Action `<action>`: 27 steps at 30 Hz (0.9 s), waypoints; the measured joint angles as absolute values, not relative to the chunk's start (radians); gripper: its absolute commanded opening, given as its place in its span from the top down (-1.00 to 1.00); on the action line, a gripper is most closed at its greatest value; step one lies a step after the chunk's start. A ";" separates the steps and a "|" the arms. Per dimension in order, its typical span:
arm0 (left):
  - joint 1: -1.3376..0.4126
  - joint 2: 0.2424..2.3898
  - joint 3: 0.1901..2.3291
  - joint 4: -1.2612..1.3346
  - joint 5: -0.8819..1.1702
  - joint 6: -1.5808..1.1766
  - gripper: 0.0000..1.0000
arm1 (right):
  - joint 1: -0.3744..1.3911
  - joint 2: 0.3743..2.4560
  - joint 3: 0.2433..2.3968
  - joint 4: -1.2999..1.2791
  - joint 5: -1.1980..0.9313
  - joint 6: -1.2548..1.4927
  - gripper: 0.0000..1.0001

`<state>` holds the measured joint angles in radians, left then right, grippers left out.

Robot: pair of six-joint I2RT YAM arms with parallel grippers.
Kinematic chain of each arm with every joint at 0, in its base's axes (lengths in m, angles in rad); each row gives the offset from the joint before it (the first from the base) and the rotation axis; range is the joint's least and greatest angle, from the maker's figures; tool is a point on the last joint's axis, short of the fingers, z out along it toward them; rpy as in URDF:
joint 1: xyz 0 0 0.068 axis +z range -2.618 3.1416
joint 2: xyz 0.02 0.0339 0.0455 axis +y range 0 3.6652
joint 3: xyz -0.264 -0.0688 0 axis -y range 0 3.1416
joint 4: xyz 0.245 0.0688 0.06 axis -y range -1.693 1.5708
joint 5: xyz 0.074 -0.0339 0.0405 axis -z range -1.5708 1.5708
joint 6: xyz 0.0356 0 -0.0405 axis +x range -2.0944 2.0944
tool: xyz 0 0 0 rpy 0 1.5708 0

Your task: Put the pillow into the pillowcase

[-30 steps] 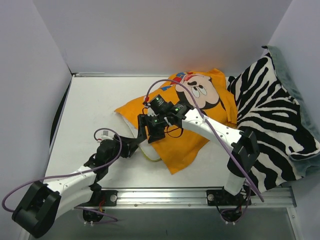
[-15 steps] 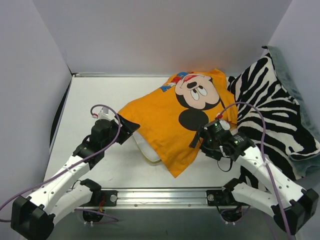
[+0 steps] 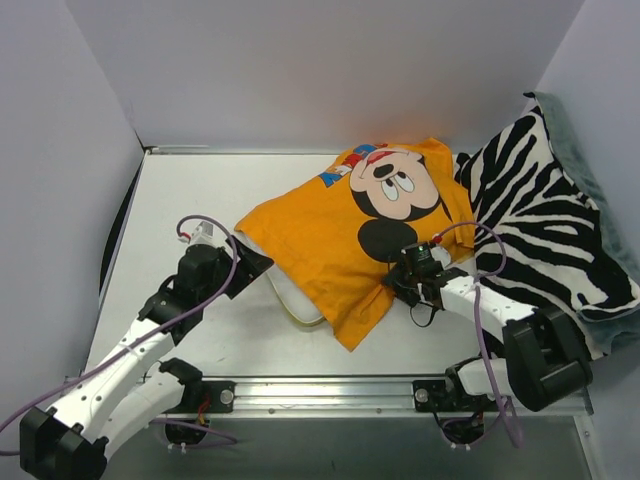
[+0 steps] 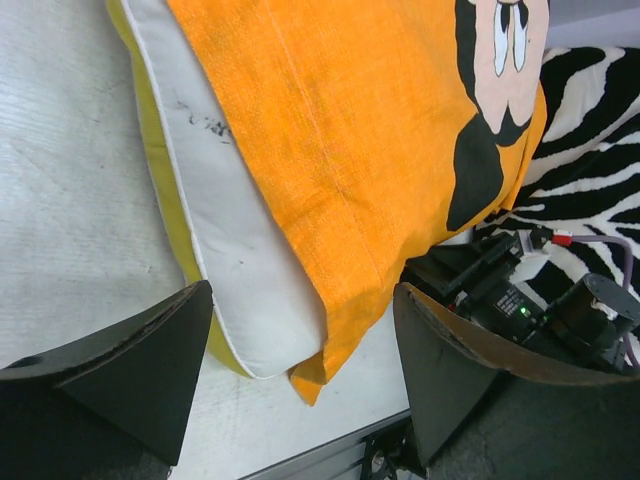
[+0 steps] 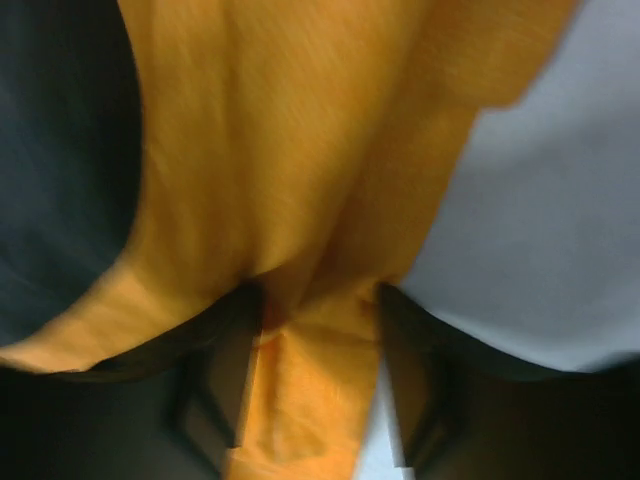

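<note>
The orange Mickey pillowcase (image 3: pixel 345 235) lies spread in the middle of the table. The white pillow (image 3: pixel 290 298) with its yellow-green trim pokes out at the case's near left edge. My left gripper (image 3: pixel 255 262) sits just left of that edge. In the left wrist view it (image 4: pixel 302 295) is open, with pillow (image 4: pixel 235 260) and pillowcase (image 4: pixel 350 130) ahead and nothing between the fingers. My right gripper (image 3: pixel 393 278) is at the case's near right edge. In the blurred right wrist view a fold of the pillowcase (image 5: pixel 300 180) runs between the spread fingers (image 5: pixel 215 375).
A zebra-striped cushion (image 3: pixel 545 230) fills the right side, close to the right arm. White walls enclose the table on the left, back and right. A metal rail (image 3: pixel 330 392) runs along the near edge.
The right arm left the middle of the pillowcase. The left gripper rose and opened. The right arm swung out to the right, then moved in onto the case's near right edge.
</note>
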<state>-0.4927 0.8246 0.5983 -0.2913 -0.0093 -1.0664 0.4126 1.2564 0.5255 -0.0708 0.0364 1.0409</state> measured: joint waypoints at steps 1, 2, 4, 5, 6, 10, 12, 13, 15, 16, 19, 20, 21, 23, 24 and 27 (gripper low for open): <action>-0.487 0.810 0.595 -0.297 -0.013 -1.068 -0.61 | 0.397 1.295 0.525 -0.012 0.011 1.035 0.44; -0.478 0.800 0.593 -0.305 -0.015 -1.069 -0.60 | 0.384 1.327 0.526 0.046 -0.019 1.027 0.99; -0.456 0.779 0.586 -0.318 -0.017 -1.069 -0.57 | 0.362 1.361 0.539 0.109 -0.087 1.011 1.00; -0.445 0.770 0.585 -0.327 -0.017 -1.068 -0.55 | 0.358 1.356 0.554 0.114 -0.110 1.000 1.00; -0.433 0.765 0.585 -0.336 -0.017 -1.065 -0.51 | 0.356 1.336 0.575 0.105 -0.126 0.982 1.00; -0.398 0.767 0.603 -0.384 -0.012 -1.018 -0.46 | 0.382 1.159 0.780 -0.064 -0.160 0.920 1.00; -0.393 0.782 0.636 -0.418 0.002 -0.984 -0.45 | 0.397 1.080 0.927 -0.143 -0.161 0.897 1.00; -0.393 0.788 0.655 -0.430 0.007 -0.967 -0.45 | 0.403 1.037 1.031 -0.183 -0.160 0.882 1.00; -0.391 0.791 0.700 -0.450 0.014 -0.934 -0.44 | 0.413 0.996 1.212 -0.263 -0.155 0.859 1.00; -0.390 0.789 0.722 -0.454 0.018 -0.924 -0.44 | 0.413 0.989 1.298 -0.292 -0.154 0.848 1.00; -0.391 0.788 0.791 -0.461 0.035 -0.897 -0.43 | 0.414 1.007 1.549 -0.406 -0.154 0.807 1.00; -0.390 0.788 0.809 -0.461 0.039 -0.890 -0.40 | 0.414 1.018 1.609 -0.430 -0.154 0.794 1.00; -0.390 0.790 0.822 -0.461 0.046 -0.884 -0.39 | 0.414 1.029 1.659 -0.452 -0.154 0.780 1.00; -0.390 0.801 0.834 -0.458 0.068 -0.875 -0.36 | 0.414 1.067 1.728 -0.489 -0.159 0.755 1.00; -0.391 0.808 0.834 -0.457 0.082 -0.873 -0.36 | 0.415 1.095 1.747 -0.504 -0.163 0.746 1.00; -0.390 0.834 0.813 -0.454 0.115 -0.887 -0.38 | 0.440 1.264 1.790 -0.554 -0.174 0.712 1.00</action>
<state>-0.3904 0.8341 0.8131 -0.4538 0.1146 -0.8871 0.4397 1.2640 1.7897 -0.5537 -0.1738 0.7120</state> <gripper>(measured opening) 0.684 0.045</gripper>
